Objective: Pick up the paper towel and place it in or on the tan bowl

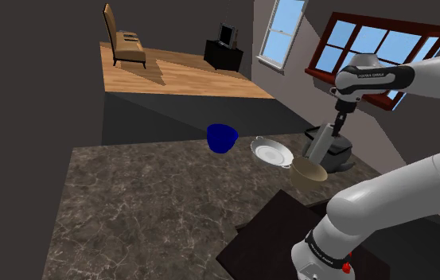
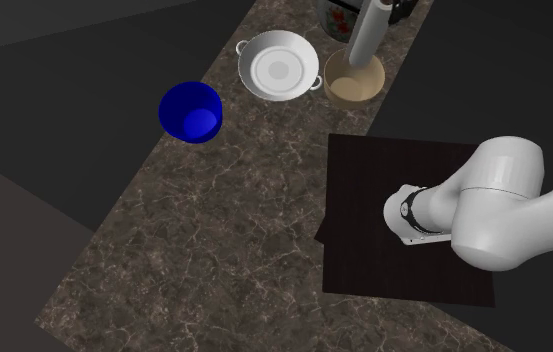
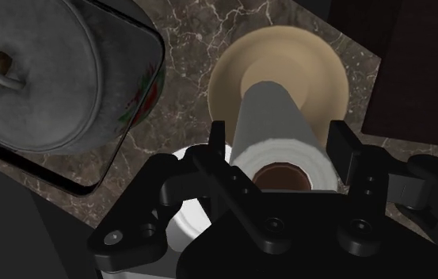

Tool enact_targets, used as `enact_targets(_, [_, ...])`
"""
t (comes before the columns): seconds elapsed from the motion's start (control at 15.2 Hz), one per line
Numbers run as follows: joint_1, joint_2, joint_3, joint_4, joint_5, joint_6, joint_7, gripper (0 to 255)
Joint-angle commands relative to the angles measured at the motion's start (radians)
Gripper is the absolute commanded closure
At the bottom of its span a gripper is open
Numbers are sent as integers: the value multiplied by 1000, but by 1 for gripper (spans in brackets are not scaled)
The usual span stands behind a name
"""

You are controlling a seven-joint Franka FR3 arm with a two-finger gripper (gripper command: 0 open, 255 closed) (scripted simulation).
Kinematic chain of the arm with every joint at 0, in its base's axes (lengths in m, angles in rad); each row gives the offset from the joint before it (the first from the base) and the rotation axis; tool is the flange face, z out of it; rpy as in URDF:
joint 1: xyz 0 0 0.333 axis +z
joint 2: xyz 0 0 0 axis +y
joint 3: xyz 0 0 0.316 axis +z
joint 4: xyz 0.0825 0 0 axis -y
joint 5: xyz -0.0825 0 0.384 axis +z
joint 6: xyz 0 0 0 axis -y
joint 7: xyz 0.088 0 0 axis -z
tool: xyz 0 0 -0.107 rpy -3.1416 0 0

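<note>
A grey-white paper towel roll with a brown core is clasped between my two black fingers, so my gripper is shut on it. The roll hangs tilted below the gripper, its lower end over the middle of the tan bowl. In the second exterior view the roll slants down into the tan bowl. I cannot tell whether the roll touches the bowl.
A white two-handled bowl sits beside the tan bowl, and a blue bowl stands further along the dark marble counter. A grey lidded pot with a red pattern stands close behind. The dark stand borders the counter.
</note>
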Motion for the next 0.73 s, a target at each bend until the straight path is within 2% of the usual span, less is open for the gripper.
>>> enact_targets(0.0, [-1,3,-5,-22,-4,25,5,255])
enact_targets(0.4, [-2,30,-30,-86,-14,115,17,255])
enact_targets(0.66, [-2,30,-30,-86,-14,115,17,255])
